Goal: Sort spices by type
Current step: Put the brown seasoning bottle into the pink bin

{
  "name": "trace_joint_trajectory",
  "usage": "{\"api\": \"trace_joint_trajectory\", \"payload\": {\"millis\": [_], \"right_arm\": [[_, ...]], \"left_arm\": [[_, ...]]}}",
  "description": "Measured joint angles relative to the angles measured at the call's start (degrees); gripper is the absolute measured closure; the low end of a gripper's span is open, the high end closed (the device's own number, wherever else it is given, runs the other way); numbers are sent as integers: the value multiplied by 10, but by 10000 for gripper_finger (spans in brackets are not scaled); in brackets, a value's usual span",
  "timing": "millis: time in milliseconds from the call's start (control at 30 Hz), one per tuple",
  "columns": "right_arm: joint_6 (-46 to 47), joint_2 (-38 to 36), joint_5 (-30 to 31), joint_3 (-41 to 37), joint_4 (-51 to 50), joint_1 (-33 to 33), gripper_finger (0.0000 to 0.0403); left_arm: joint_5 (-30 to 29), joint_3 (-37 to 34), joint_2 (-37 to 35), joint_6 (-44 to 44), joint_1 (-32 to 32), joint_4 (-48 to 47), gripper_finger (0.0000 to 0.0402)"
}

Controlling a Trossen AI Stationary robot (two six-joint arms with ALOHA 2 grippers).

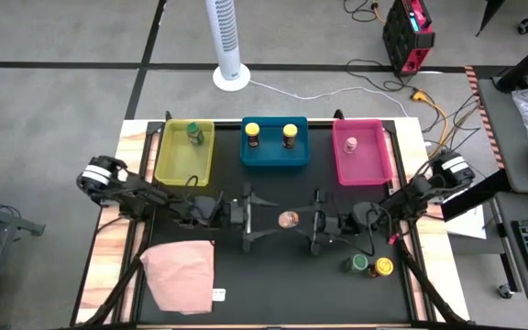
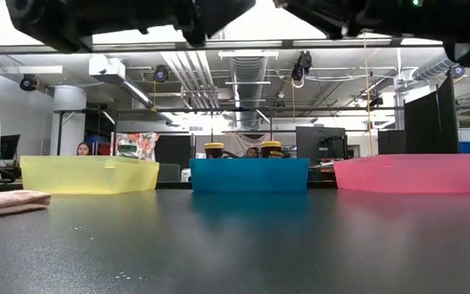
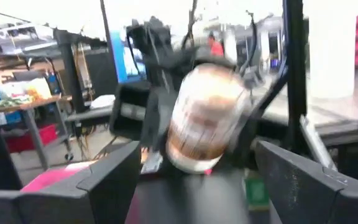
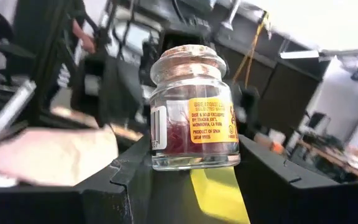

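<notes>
A small clear glass spice jar (image 1: 288, 218) with a brownish lid and a yellow label is in the air over the table's middle, between my two grippers. My right gripper (image 1: 312, 223) is shut on it. My left gripper (image 1: 262, 220) faces it from the left. It is open, with its fingers (image 3: 114, 171) spread wide, and the jar (image 3: 207, 118) is just beyond their tips. A green-lidded jar (image 1: 193, 134) stands in the yellow bin. Two yellow-lidded jars (image 1: 252, 135) stand in the blue bin. A pink-lidded jar (image 1: 350, 145) stands in the pink bin. A green-lidded jar (image 1: 359, 264) and a yellow-lidded jar (image 1: 384, 267) stand on the mat near the right. My right gripper (image 4: 194, 152) pinches the jar by its lower body (image 4: 194, 158), one finger on each side. The fingers come level from the table's right. The jar stands upright in the hold with its lid up, lifted clear of the table.
The yellow bin (image 1: 168, 163), blue bin (image 1: 273, 163) and pink bin (image 1: 363, 174) stand in a row along the far edge of the black mat. A pink cloth (image 1: 181, 273) lies at the near left. A white tower fan (image 1: 229, 41) stands on the floor beyond the table.
</notes>
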Motion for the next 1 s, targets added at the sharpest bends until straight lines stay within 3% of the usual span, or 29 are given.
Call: {"api": "trace_joint_trajectory", "payload": {"millis": [467,600,833,1000], "right_arm": [[-4,41,-41,25,31,-3,219],[-4,44,-44,28,31,-4,217],[11,48,-43,27,35,-5,198],[33,45,-12,27,13,-6,189]], "left_arm": [[50,62,61,7,10,25,109],[54,66,64,14,11,20,137],[52,65,59,20,10,20,229],[22,64,59,17,10,8,231]]}}
